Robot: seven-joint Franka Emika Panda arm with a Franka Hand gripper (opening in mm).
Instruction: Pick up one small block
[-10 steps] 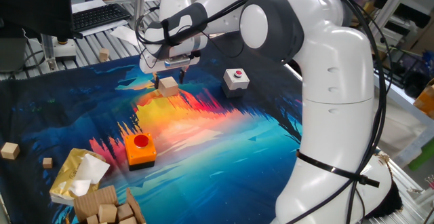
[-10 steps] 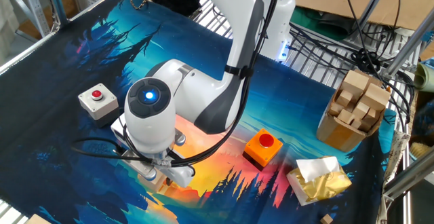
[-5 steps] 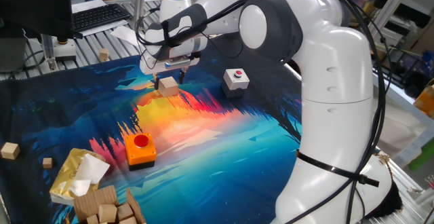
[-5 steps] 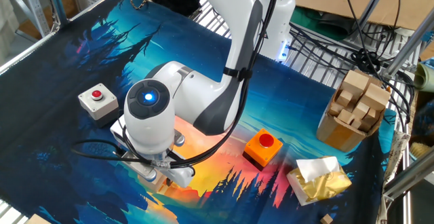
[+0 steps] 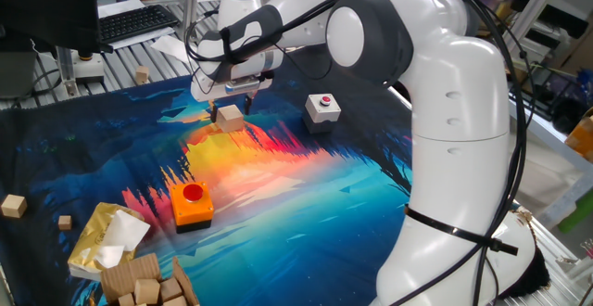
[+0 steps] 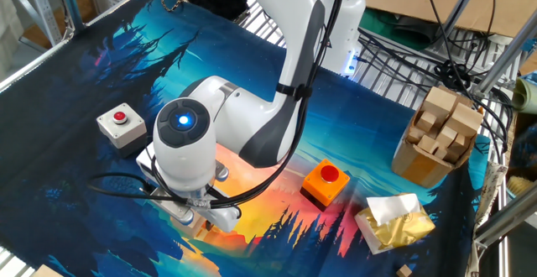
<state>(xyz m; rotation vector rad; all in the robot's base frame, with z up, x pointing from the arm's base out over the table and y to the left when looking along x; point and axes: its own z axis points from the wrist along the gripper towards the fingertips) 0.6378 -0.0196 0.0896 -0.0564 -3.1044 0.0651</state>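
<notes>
1. Your small block (image 5: 230,118) sits on the mat (image 5: 306,185), on the orange-yellow patch left of the white red-button box (image 5: 322,108) and well up from the orange button box (image 5: 191,204).
2. It is a cube, so you have no long axis to line up with. It rests flat on one face with its top face level, and in one fixed view a vertical edge is turned roughly toward the camera.
3. Your gripper (image 5: 232,108) is lowered straight over the block, with a dark fingertip on each side of it. You cannot tell from either view whether the pads are touching the wood or just beside it, so whether it has hold of the block is not clear.
4. In the other fixed view the wrist housing hides nearly all of the block; only a sliver of tan wood (image 6: 195,222) shows beneath the gripper (image 6: 193,218).
5. Compared with the frames from half a second and a second ago, nothing has visibly changed: arm, gripper and block are in the same places and the block is not raised off the mat.
</notes>
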